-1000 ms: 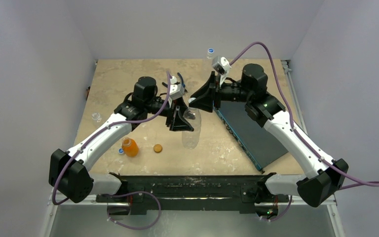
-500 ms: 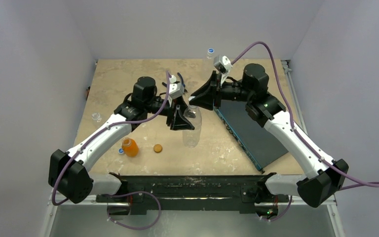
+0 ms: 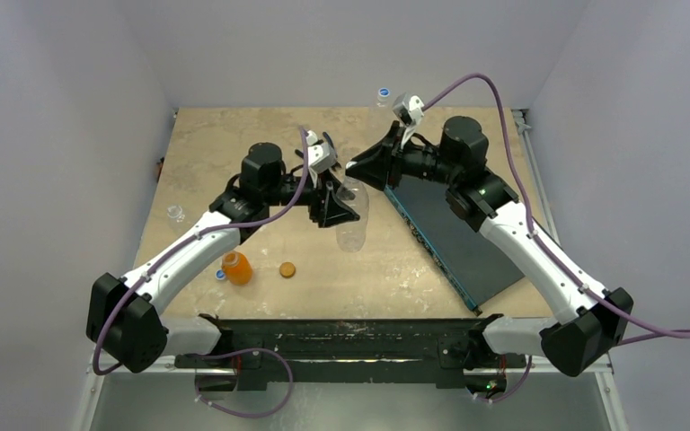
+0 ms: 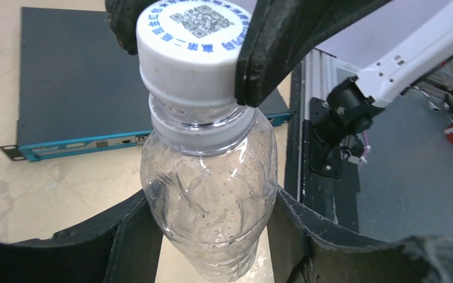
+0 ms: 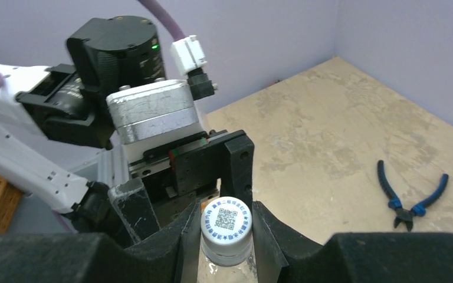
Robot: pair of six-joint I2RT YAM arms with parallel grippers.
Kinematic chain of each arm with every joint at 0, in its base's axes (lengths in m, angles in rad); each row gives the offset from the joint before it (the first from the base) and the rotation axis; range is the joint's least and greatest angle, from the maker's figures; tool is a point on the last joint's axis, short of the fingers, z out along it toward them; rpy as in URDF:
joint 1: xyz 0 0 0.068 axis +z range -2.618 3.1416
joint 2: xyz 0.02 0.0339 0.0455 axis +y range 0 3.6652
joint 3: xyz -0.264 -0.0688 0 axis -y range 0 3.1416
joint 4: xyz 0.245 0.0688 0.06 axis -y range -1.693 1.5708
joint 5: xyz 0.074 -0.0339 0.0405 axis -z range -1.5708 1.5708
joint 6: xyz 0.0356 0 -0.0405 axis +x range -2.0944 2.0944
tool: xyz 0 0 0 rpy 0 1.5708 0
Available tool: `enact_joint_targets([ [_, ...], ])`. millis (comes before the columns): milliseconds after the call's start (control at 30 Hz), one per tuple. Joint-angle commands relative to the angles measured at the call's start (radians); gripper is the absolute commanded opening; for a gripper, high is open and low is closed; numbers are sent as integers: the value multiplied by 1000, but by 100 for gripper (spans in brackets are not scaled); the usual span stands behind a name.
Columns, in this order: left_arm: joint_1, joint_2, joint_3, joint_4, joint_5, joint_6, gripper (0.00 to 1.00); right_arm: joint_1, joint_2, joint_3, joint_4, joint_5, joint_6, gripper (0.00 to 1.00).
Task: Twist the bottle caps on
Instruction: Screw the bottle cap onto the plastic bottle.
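Observation:
A clear bottle (image 4: pixel 209 194) is held off the table, my left gripper (image 4: pixel 212 239) shut around its body; the same bottle (image 3: pixel 352 226) shows in the top view at mid-table. Its white bottle cap (image 5: pixel 227 219), printed with blue text, sits on the neck. My right gripper (image 5: pixel 227 229) is shut on that cap from both sides, and its black fingers (image 4: pixel 283 47) flank the cap (image 4: pixel 191 47) in the left wrist view. A small orange bottle (image 3: pixel 237 268), a flat orange-brown cap (image 3: pixel 287 268) and a blue cap (image 3: pixel 220 275) rest at front left.
A dark flat box with a blue front edge (image 3: pixel 454 238) lies under the right arm. Blue-handled pliers (image 5: pixel 410 197) lie on the table behind. Another clear bottle (image 3: pixel 176 214) stands at the left edge, and a capped one (image 3: pixel 383 92) at the back wall.
My right gripper's jaws closed onto the cap and its wrist turned. The left gripper shifted the bottle slightly back.

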Motion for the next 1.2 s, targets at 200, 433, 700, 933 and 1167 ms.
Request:
enact_joint_targets([
  [200, -6, 52, 108, 111, -322, 26, 0, 94, 89, 90, -232, 301, 18, 19],
  [433, -23, 73, 128, 125, -498, 62, 0, 148, 152, 168, -314, 528, 66, 17],
  [700, -25, 113, 173, 142, -607, 59, 0, 205, 201, 220, -385, 817, 144, 16],
  [933, -25, 154, 200, 137, -618, 34, 0, 242, 171, 180, -304, 966, 189, 17],
  [1167, -26, 173, 197, 105, -552, 46, 0, 245, 122, 153, -210, 950, 171, 23],
])
